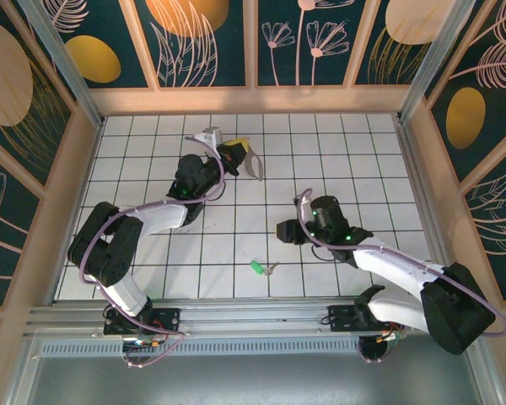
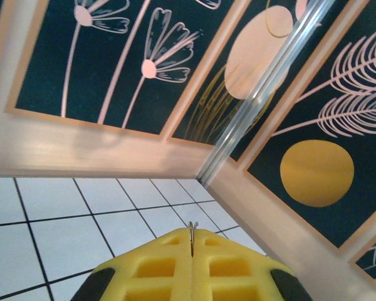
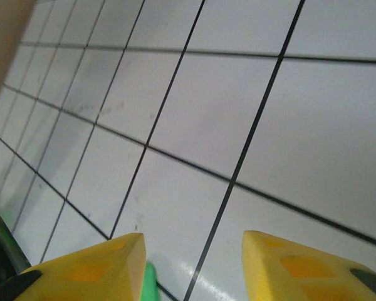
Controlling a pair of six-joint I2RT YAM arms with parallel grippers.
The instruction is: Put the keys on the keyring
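Observation:
The key (image 1: 261,268), silver with a green head, lies flat on the white tiles near the front middle. In the right wrist view a sliver of its green head (image 3: 149,283) shows beside my left-hand finger. My right gripper (image 1: 287,230) (image 3: 192,238) hovers just behind the key, jaws apart with only tile between them. My left gripper (image 1: 234,153) (image 2: 193,238) is raised over the back of the floor, shut on the keyring (image 1: 255,167). A thin metal tip of the keyring (image 2: 193,227) pokes out between the yellow pads.
The tiled floor (image 1: 379,169) is fenced by wooden walls (image 1: 253,99) with dark flower panels. A metal corner post (image 2: 263,94) rises at the back right. An aluminium rail (image 1: 261,308) carrying the arm bases runs along the front edge.

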